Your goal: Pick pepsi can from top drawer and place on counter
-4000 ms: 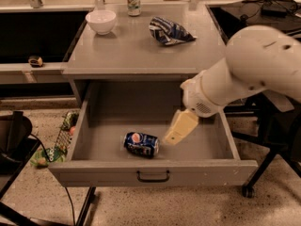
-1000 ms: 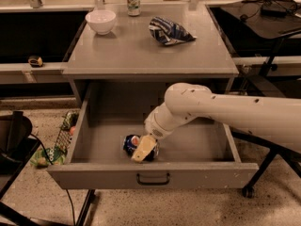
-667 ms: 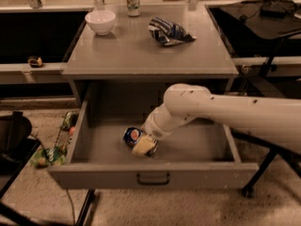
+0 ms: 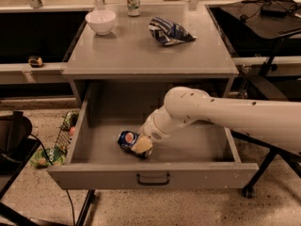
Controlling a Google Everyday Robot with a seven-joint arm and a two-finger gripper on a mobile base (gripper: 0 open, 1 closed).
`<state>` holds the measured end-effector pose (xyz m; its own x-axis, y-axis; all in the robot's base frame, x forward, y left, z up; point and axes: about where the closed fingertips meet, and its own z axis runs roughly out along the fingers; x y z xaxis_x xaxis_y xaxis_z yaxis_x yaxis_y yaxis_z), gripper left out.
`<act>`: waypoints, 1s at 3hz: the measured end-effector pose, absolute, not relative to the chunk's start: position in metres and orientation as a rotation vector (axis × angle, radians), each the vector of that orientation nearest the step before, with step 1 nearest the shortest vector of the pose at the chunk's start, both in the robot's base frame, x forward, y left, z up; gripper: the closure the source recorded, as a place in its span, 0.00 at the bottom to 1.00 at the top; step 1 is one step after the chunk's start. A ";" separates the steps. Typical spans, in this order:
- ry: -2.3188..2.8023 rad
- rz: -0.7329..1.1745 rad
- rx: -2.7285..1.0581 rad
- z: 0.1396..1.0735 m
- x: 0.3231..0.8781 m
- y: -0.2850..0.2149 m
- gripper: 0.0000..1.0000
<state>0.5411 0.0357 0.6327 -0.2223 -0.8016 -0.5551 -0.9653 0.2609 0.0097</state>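
The pepsi can [image 4: 127,139] lies on its side in the open top drawer [image 4: 197,149], near the front left, its logo end facing left. My gripper [image 4: 142,146] is down on the can's right end, with a cream fingertip over it. The white arm reaches in from the right across the drawer. The counter [image 4: 141,51] is the grey top just above the drawer. The drawer's dark handle [image 4: 153,179] shows on its front.
On the counter stand a white bowl [image 4: 101,21] at the back left, a green-and-silver can [image 4: 133,0] at the back, and a blue-and-white striped snack bag [image 4: 168,31] to the right. A dark chair [image 4: 11,140] stands left of the drawer.
My arm has swung left across the drawer and down, bringing the gripper from the drawer's right side onto the can. The can has barely moved.
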 end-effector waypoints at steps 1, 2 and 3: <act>2.094 0.496 -1.599 0.635 0.541 0.036 1.00; 2.028 0.449 -1.559 0.668 0.543 0.018 1.00; 1.930 0.337 -1.494 0.728 0.543 -0.017 1.00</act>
